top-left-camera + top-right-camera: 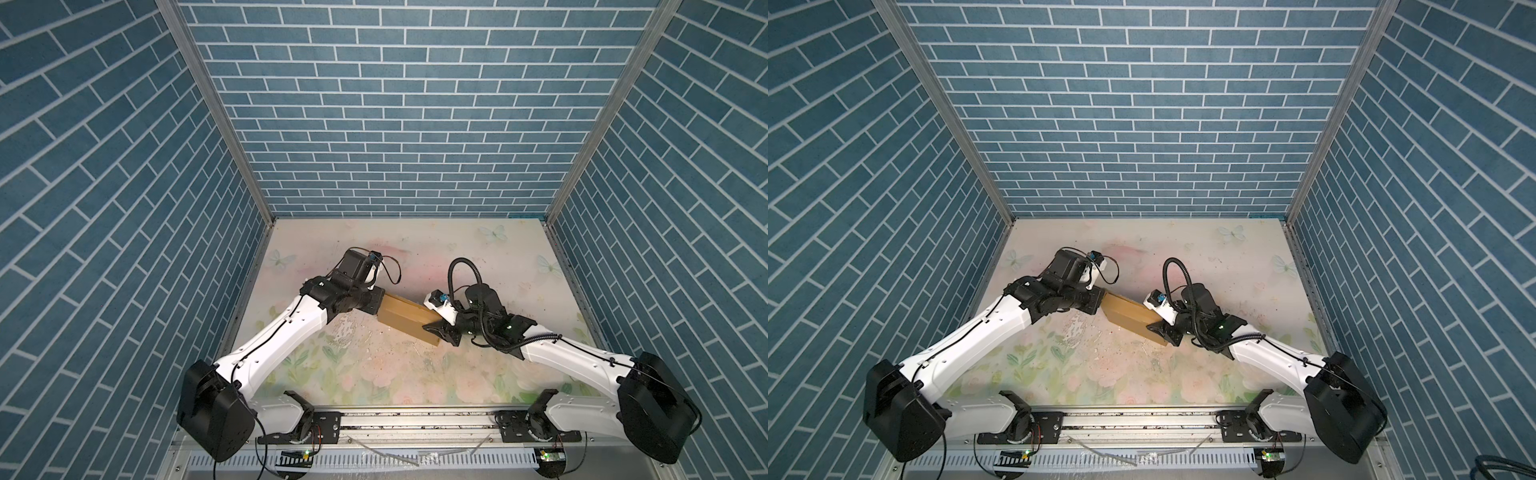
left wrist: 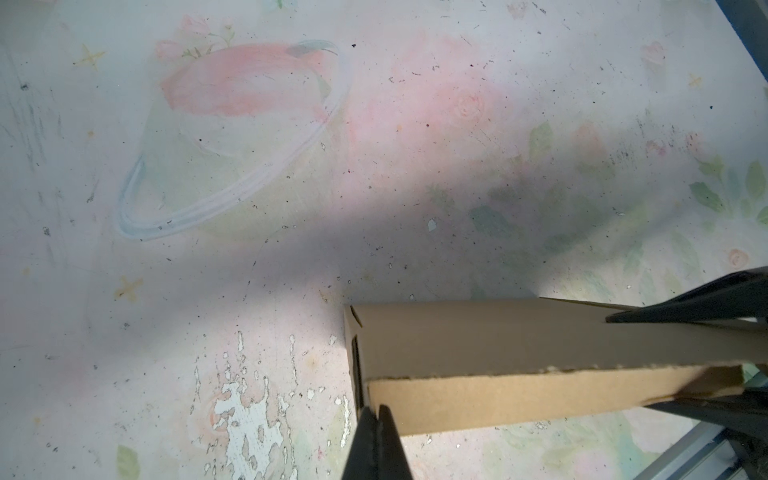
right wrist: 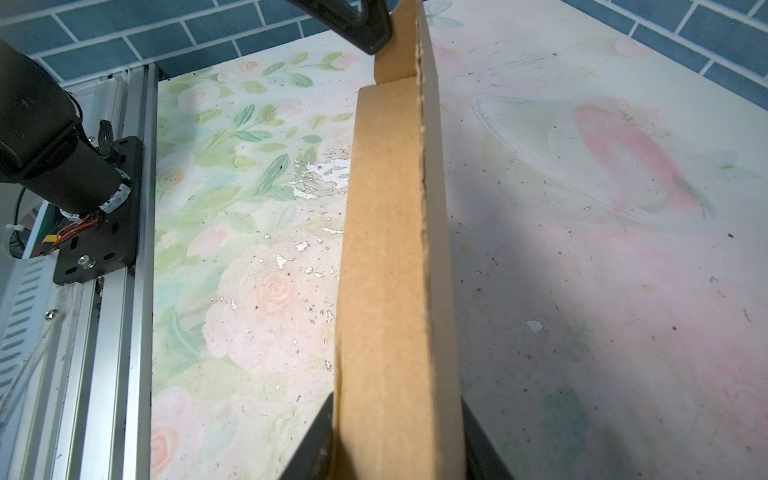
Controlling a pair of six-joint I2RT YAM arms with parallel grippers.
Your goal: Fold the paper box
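Note:
The paper box (image 1: 405, 318) (image 1: 1127, 316) is a shallow brown cardboard box held on its narrow edge above the table, slanting from back left to front right between the two arms. My right gripper (image 3: 397, 415) (image 1: 434, 323) is shut on its near end, one finger on each broad face. In the left wrist view the paper box (image 2: 498, 345) stretches away from my left gripper (image 2: 376, 409), which is shut with its tips against the box's end corner. A small cardboard tab (image 3: 390, 58) sticks out beside the left gripper's fingers (image 3: 357, 25).
The floral table mat (image 1: 374, 374) has a worn, peeling patch (image 2: 249, 419) just in front of the box. Blue brick walls enclose the back and both sides. An aluminium rail (image 1: 415, 419) carrying both arm bases runs along the front edge.

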